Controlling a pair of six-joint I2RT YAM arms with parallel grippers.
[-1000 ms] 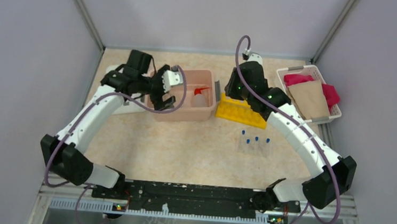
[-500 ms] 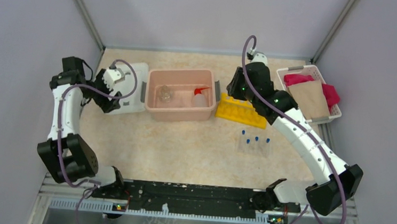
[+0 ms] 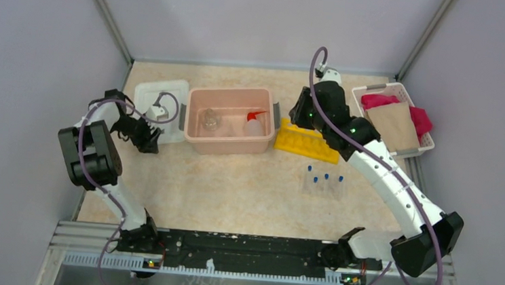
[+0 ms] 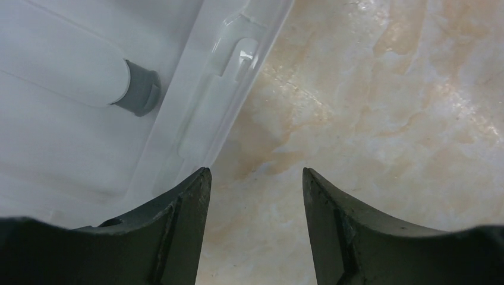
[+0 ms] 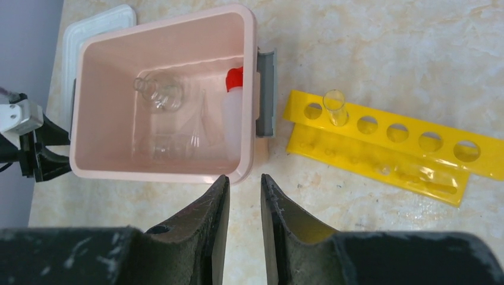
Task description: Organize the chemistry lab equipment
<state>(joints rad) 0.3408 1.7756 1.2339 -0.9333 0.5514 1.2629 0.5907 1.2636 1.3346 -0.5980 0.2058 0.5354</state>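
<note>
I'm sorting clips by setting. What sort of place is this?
Likely a walled robot test cell staged as a chemistry bench, not a working lab: plain grey walls surround the table, and it holds a yellow tube rack, blue-capped tubes and a flask in a pink bin.

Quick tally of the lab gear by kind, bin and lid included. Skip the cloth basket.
Blue-capped tubes: 4
Clear tube standing in the rack: 1
Yellow tube rack: 1
Squeeze bottle: 1
Glass flask: 1
Pink bin: 1
White lid: 1
Total: 10. Other clear glass in the bin is too faint to count.
</note>
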